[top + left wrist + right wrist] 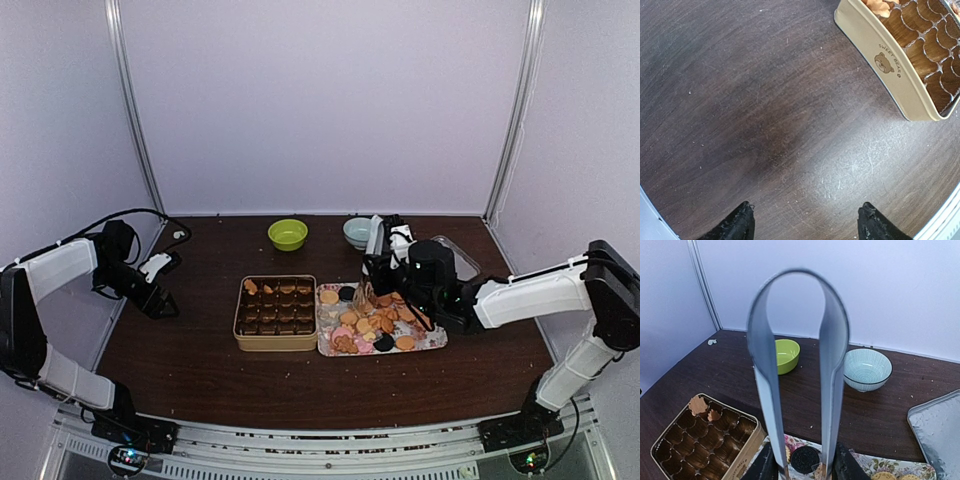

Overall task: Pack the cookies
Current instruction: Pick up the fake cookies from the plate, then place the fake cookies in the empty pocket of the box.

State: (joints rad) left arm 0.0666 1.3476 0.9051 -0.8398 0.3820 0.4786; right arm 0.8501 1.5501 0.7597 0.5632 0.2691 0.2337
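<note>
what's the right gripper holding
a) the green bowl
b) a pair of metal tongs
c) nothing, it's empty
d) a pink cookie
b: in the right wrist view the right gripper is closed on the two arms of the metal tongs, whose looped end stands up above it.
</note>
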